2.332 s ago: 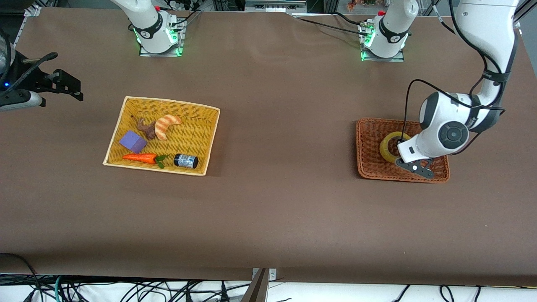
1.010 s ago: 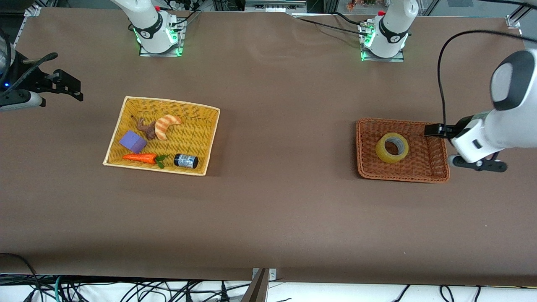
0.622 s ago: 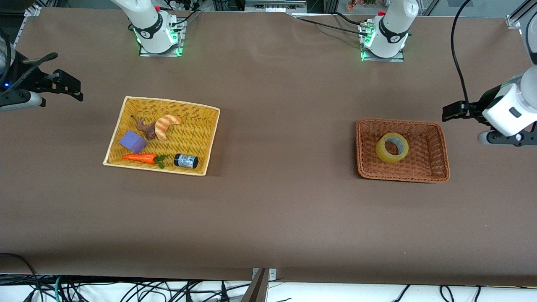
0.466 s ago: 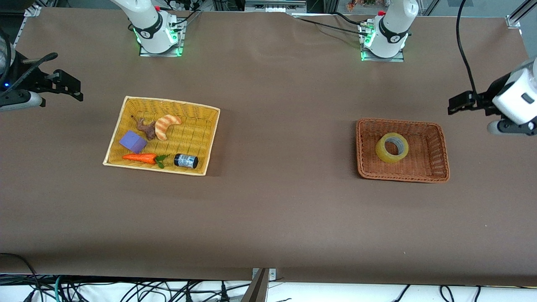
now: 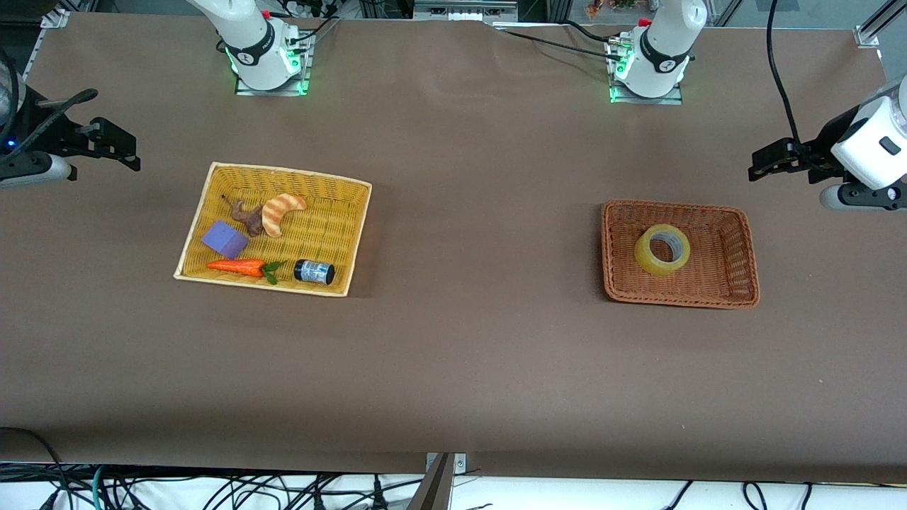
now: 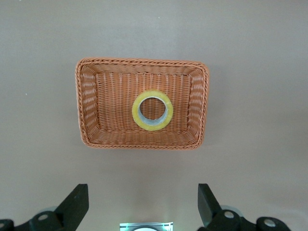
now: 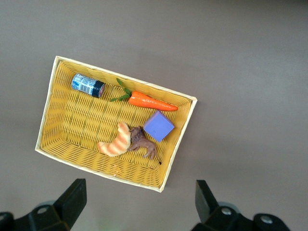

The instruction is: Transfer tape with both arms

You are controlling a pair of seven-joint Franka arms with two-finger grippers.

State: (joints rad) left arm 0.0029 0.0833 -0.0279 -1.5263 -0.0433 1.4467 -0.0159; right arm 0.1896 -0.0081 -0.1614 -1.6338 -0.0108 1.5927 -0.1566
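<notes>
Brown table (image 5: 453,354): the tape (image 5: 663,250) is lying flat in the brown wicker basket (image 5: 737,241) toward the left arm's end. The left gripper (image 6: 142,207) is hanging above the table beside that basket, fingers spread. The right gripper (image 7: 139,207) is waiting, fingers spread, above the yellow basket (image 7: 48,120).

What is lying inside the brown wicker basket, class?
Only the yellowish translucent ring-shaped tape roll lies flat in the brown wicker basket. Basket weave shows through its hole; the weave under the ring itself is covered.
</notes>
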